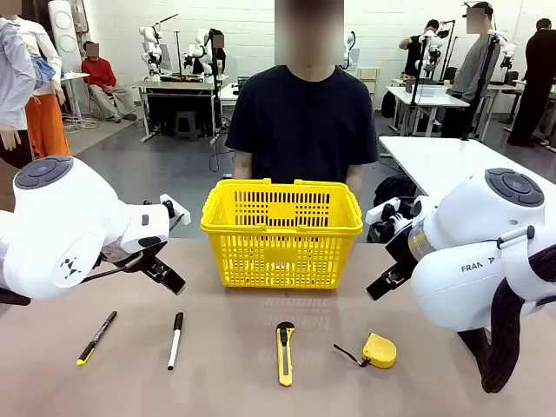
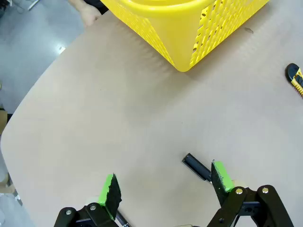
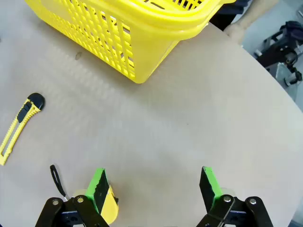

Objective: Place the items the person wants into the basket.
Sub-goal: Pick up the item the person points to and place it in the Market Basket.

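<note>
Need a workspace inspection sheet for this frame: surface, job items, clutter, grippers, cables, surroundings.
Surface: tan table, bare between the things, no spills seen.
Job's things: yellow basket upright at the far middle; black pen, white marker and utility knife lie in a row on the near side, none in the basket.
Clutter: yellow tape measure, right of the knife.
Grippers: left gripper open, above the marker's cap end; right gripper open, above the tape measure; both empty.
Cables: black sleeved bundle hangs from the right arm, apart from the items.
Surroundings: person stands behind the basket; white table at back right.
</note>
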Robot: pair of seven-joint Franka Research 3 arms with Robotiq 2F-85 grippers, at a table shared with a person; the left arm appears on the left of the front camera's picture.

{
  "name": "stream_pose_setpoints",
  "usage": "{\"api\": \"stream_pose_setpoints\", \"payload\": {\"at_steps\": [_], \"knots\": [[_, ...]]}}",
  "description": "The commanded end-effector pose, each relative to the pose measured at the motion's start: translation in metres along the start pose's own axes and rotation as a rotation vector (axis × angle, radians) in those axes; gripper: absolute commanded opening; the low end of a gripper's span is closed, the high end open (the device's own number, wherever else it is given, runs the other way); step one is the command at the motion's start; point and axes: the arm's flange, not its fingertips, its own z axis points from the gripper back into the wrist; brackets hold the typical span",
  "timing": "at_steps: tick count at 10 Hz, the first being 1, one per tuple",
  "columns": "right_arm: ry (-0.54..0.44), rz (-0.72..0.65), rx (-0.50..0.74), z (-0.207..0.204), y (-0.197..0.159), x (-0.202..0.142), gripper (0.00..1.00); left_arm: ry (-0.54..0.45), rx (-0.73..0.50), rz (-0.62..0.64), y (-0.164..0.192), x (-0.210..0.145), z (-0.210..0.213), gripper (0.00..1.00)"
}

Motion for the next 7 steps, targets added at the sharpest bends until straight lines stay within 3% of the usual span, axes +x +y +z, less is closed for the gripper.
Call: {"api": "stream_pose_setpoints", "payload": {"at_steps": [1, 7], "knots": [[0.000, 0.000, 0.000, 0.0000, 0.0000, 0.0000, 1.00, 0.000, 0.000, 0.000, -0.0001, 0.0000, 0.0000, 1.00], [0.000, 0.000, 0.000, 0.0000, 0.0000, 0.0000, 1.00, 0.000, 0.000, 0.000, -0.0001, 0.0000, 0.0000, 1.00]]}}
